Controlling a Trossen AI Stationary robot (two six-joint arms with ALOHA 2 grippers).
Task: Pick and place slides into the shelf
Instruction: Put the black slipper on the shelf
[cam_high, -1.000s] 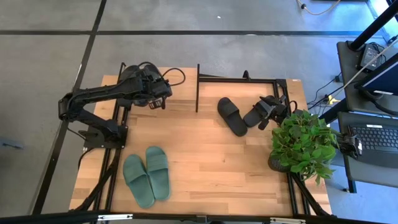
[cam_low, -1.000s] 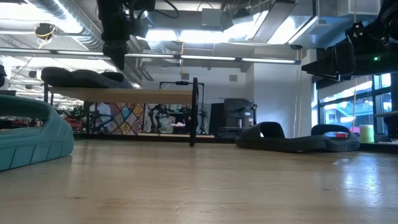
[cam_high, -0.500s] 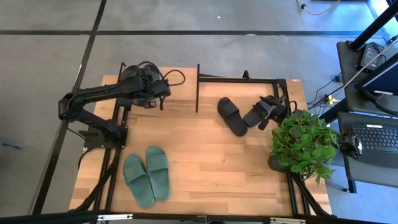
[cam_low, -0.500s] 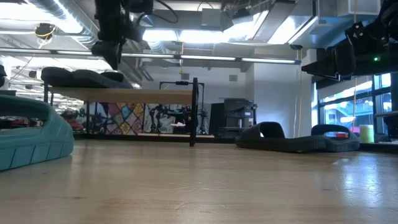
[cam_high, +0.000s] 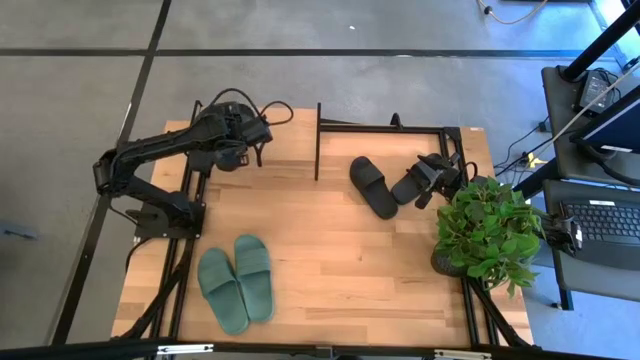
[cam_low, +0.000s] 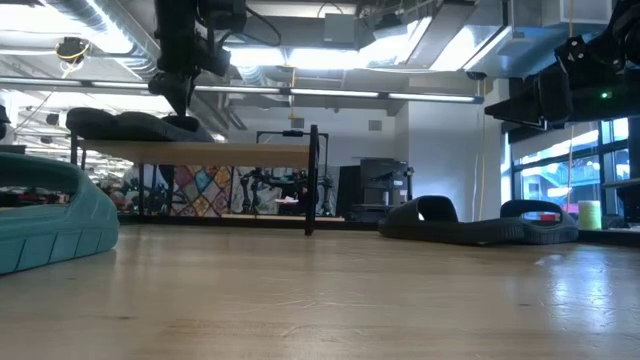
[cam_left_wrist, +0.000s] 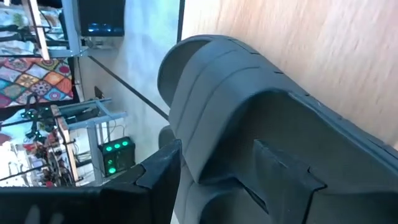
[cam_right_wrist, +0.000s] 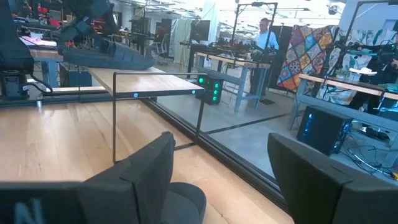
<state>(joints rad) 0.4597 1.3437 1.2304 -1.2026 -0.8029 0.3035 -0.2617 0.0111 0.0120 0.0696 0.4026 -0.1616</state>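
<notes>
The shelf (cam_high: 292, 142) stands at the table's far left; its wood top board (cam_low: 240, 151) carries black slides (cam_low: 135, 125). My left gripper (cam_high: 247, 133) is over that board, open at a black slide (cam_left_wrist: 230, 99) that lies on it. Another black slide (cam_high: 373, 186) lies sole down on the table right of the middle, and a third (cam_high: 408, 188) lies beside it under my right gripper (cam_high: 432, 180), which hangs open above it (cam_right_wrist: 217, 180). Two sage green slides (cam_high: 236, 283) lie side by side at the near left. My left gripper is open at the black slide's strap (cam_left_wrist: 211, 143), one finger (cam_left_wrist: 158, 177) outside it and the other (cam_left_wrist: 283, 171) against the slide's body. The fingers come from above, pointing down. The slide rests on the shelf's top board (cam_left_wrist: 323, 43).
A leafy plant in a pot (cam_high: 487, 228) stands at the table's right edge, close to my right arm. The shelf's black posts (cam_low: 312, 180) rise at the far side. Bare wood lies open in the table's middle (cam_high: 330, 260).
My left gripper has moved a little toward the table's far edge over the shelf and come down onto its top board, tipping slightly on the way. The right arm has kept still.
</notes>
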